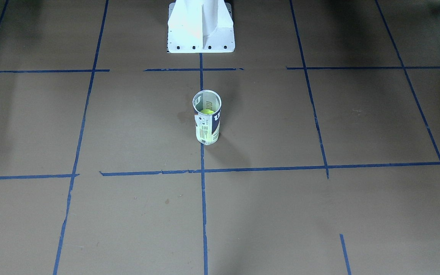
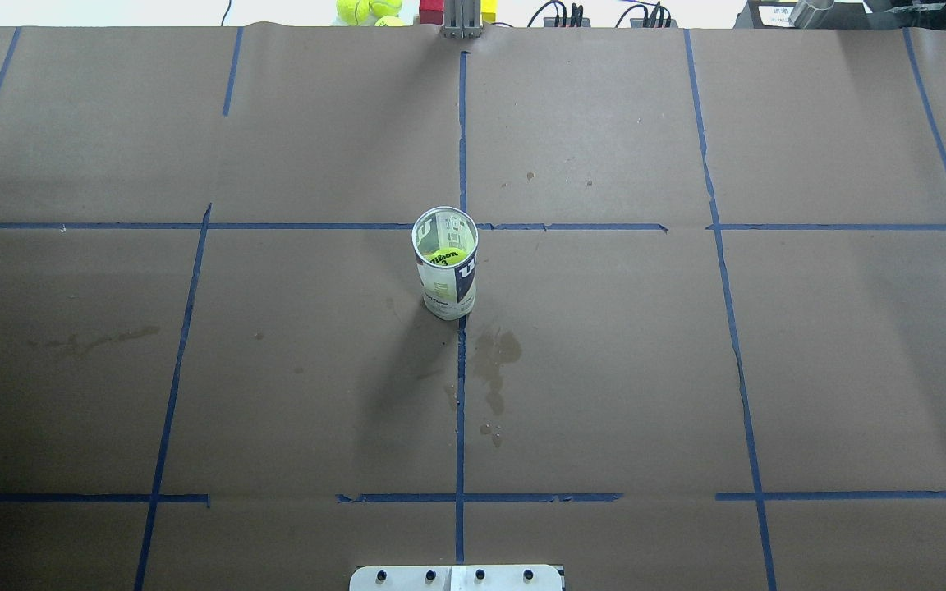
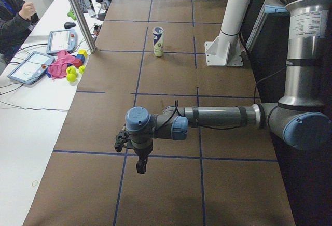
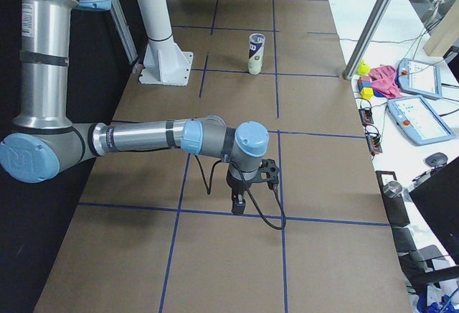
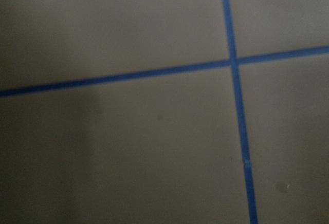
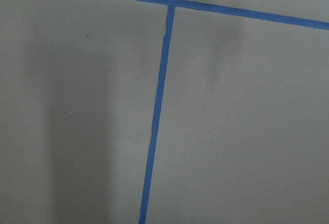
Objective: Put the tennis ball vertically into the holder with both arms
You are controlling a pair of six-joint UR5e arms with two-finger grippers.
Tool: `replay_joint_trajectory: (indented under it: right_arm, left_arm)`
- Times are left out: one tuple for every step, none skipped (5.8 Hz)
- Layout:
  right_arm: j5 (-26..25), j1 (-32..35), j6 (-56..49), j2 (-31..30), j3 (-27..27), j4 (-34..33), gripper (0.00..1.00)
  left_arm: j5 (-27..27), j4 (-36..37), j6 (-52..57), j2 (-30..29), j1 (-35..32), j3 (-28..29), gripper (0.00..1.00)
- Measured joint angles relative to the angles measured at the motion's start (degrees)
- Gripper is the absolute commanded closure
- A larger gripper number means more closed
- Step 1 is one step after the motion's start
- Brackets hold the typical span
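Observation:
The holder (image 1: 207, 128), a clear tube with a white and navy label, stands upright at the table's middle. A yellow-green tennis ball (image 1: 207, 112) sits inside it, also seen from overhead (image 2: 443, 257) within the holder (image 2: 447, 287). The left gripper (image 3: 141, 168) hangs over the table's left end, far from the holder (image 3: 158, 42). The right gripper (image 4: 238, 205) hangs over the right end, far from the holder (image 4: 254, 53). Neither holds anything that I can see; I cannot tell whether they are open or shut. Both wrist views show only brown paper and blue tape.
The white pedestal base (image 1: 201, 26) stands at the robot's side of the table. Spare tennis balls (image 2: 354, 10) lie beyond the far edge. A side table with tablets (image 3: 31, 66), toys and a metal post (image 3: 78, 13) runs along the operators' side, where a person (image 3: 13, 16) sits.

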Motion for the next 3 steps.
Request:
replay_joint_trajectory:
  right_arm:
    - [0.0, 0.0, 0.0, 0.1, -1.4, 1.4, 0.00]
    - [0.1, -0.1, 0.0, 0.1, -2.3, 1.9, 0.00]
    - [0.1, -0.1, -0.1, 0.2, -2.7, 2.1, 0.00]
  left_arm:
    - [-0.1, 0.0, 0.0, 0.3, 0.0, -0.6, 0.00]
    - [-0.3, -0.3, 0.1, 0.4, 0.0, -1.4, 0.00]
    - [-0.4, -0.6, 0.4, 0.4, 0.0, -2.3, 0.00]
